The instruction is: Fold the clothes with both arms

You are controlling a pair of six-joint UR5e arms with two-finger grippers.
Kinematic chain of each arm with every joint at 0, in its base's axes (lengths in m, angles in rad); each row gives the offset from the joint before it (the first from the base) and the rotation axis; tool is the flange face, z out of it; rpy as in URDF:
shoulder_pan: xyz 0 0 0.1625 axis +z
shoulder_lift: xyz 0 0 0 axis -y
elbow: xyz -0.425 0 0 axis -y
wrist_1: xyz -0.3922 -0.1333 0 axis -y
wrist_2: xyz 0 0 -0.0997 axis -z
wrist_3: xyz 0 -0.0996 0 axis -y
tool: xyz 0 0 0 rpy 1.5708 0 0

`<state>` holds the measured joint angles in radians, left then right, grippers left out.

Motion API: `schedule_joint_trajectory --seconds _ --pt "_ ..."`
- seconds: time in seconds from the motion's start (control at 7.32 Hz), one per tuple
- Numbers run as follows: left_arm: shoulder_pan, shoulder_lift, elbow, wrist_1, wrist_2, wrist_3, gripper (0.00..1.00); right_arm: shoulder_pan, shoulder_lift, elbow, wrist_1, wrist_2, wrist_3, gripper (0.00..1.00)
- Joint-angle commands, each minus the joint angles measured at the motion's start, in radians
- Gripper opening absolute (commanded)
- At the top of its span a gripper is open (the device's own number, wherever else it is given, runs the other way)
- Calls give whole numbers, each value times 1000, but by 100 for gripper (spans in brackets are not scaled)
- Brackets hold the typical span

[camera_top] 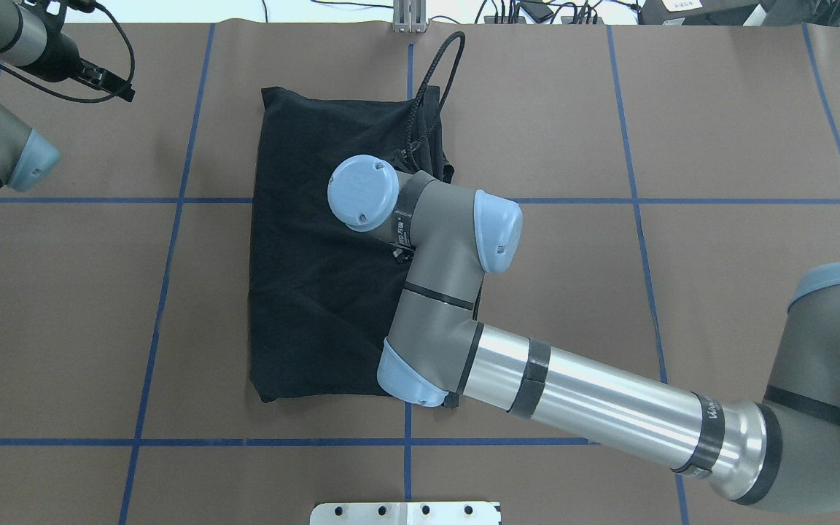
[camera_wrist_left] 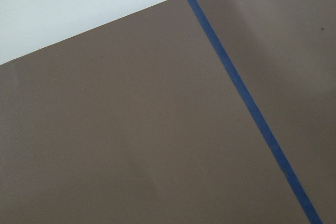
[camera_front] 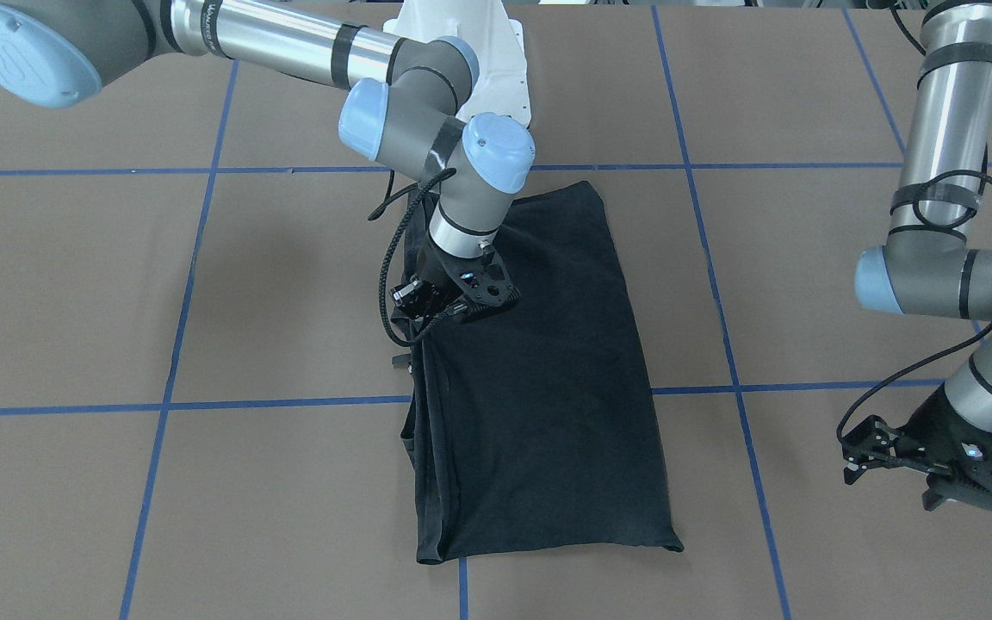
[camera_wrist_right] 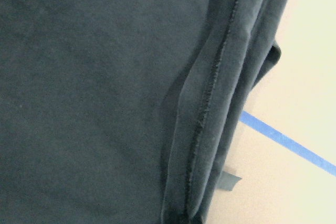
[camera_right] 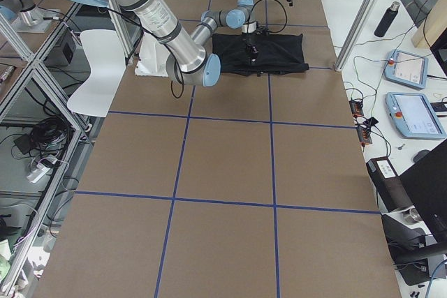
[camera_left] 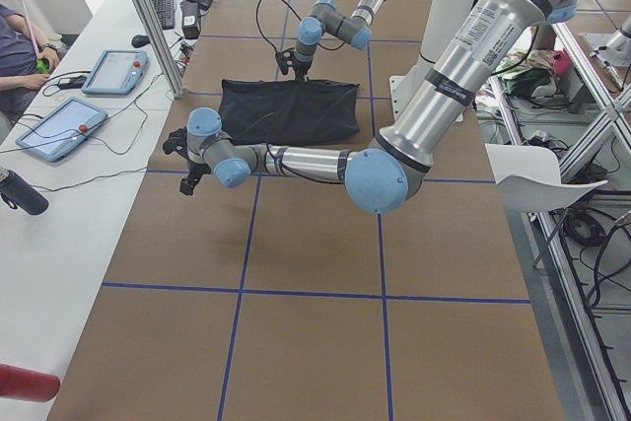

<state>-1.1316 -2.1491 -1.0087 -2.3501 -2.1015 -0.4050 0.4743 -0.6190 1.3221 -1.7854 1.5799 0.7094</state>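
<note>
The black T-shirt [camera_front: 539,379] lies folded into a long rectangle at mid-table, plain side up, logo hidden. It also shows in the overhead view [camera_top: 303,262] and fills the right wrist view [camera_wrist_right: 105,93], where its layered hem edge runs down the right. My right gripper [camera_front: 429,308] hangs low over the shirt's folded edge; I cannot tell whether it is open or shut. In the overhead view its wrist [camera_top: 363,193] hides it. My left gripper [camera_front: 851,456] looks open and empty, well clear of the shirt above bare table; it also shows in the overhead view [camera_top: 110,79].
Blue tape lines [camera_front: 289,403] divide the brown table cover. A small grey tab [camera_front: 399,362] lies by the shirt's edge. The white pedestal base [camera_front: 483,52] stands behind the shirt. Tablets [camera_left: 61,127] and a bottle [camera_left: 20,192] sit on the operators' side bench.
</note>
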Motion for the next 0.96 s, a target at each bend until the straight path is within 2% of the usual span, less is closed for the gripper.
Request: schedule_joint_trajectory --seconds 0.0,0.27,0.82 --pt "-1 2 -1 0 0 0 100 3 -10 25 1 -1 2 98" --pt "1 0 1 0 0 0 100 18 8 20 12 32 22 99" --pt "1 0 7 0 0 2 100 -40 16 -18 12 25 111 99"
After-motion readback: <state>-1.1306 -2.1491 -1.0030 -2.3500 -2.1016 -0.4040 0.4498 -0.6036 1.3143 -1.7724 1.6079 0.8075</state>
